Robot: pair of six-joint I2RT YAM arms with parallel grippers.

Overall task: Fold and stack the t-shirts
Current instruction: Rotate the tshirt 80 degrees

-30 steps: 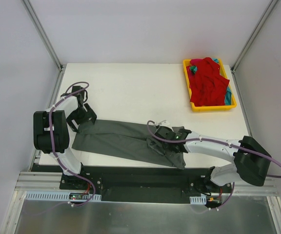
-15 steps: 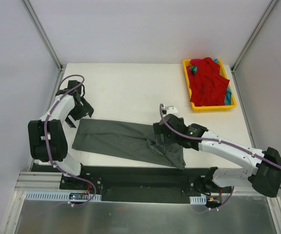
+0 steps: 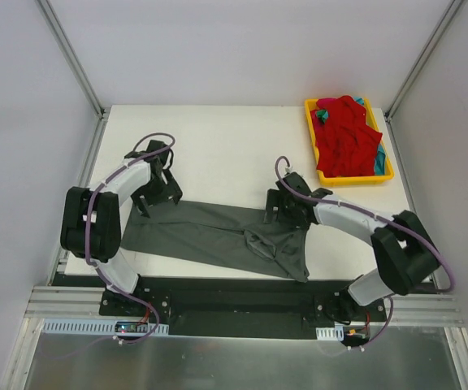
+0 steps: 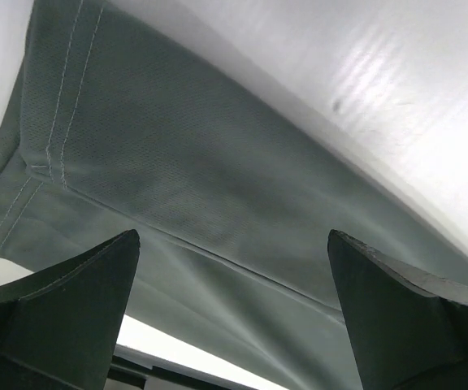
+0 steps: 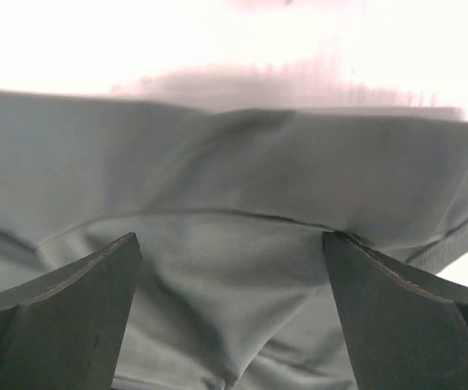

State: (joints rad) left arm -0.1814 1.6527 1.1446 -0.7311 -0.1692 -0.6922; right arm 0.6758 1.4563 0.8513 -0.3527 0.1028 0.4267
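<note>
A pair of dark charcoal grey trousers lies folded into a long band across the near part of the table, bunched and creased at its right end. My left gripper (image 3: 154,197) hovers open over the band's far left edge; in the left wrist view the grey cloth (image 4: 218,179) fills the space below the open gripper (image 4: 234,309). My right gripper (image 3: 276,210) is open over the bunched right part. The right wrist view shows creased cloth (image 5: 234,187) between the spread jaws of that gripper (image 5: 230,309), and neither finger grips it. A red t-shirt (image 3: 345,138) with a bit of teal t-shirt (image 3: 322,115) lies in the tray.
The yellow plastic tray (image 3: 356,180) stands at the far right corner of the white table (image 3: 218,146). Metal frame posts rise at both far corners. The black base rail runs along the near edge.
My right gripper has opened and let go of the grey trousers, then drawn back to the band's far edge. My left arm has swung right, onto the trousers' far left edge.
</note>
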